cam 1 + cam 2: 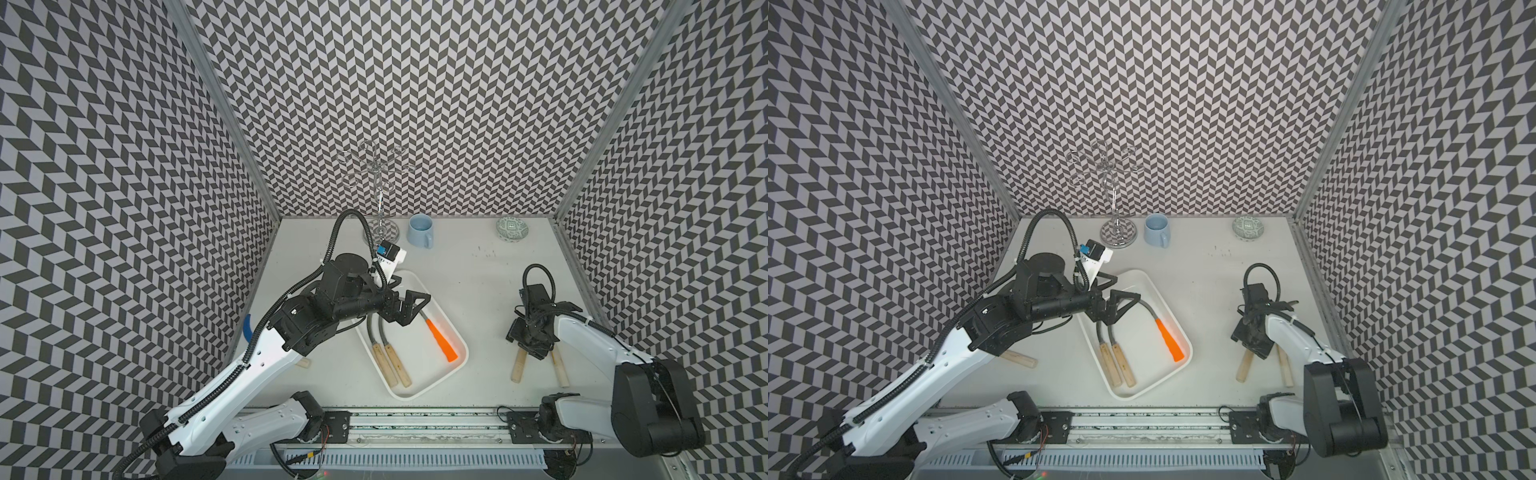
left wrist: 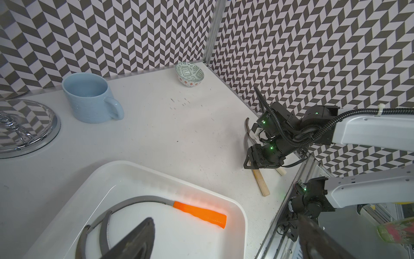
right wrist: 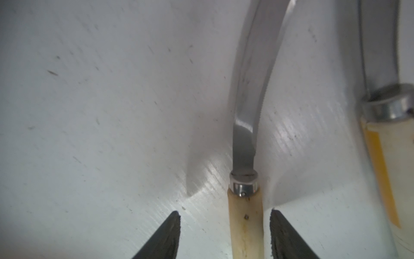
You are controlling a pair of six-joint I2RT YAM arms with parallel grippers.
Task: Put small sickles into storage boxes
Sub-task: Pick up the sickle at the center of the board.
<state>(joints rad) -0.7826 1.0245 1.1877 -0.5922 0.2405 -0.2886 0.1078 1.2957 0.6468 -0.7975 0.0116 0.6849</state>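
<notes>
My right pincer (image 3: 224, 213) straddles a pale-wood-handled, grey-bladed sickle (image 3: 244, 145), spread, touching neither side. At nine o'clock my left pincer (image 1: 417, 309) hangs spread above the shallow white plastic tray (image 1: 419, 365).

The tray (image 1: 417, 361) is glossy plastic, the sickle blade (image 3: 248, 94) polished metal

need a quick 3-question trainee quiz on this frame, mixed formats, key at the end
1. How many sickles lie in the white tray?
2. True or false: the orange-handled sickle lies on the bare table.
3. The right hand has its jaws either side of: A) a wooden sickle handle B) the blue mug C) the patterned bowl.
Key: 1 three; 2 false; 3 A.
</notes>
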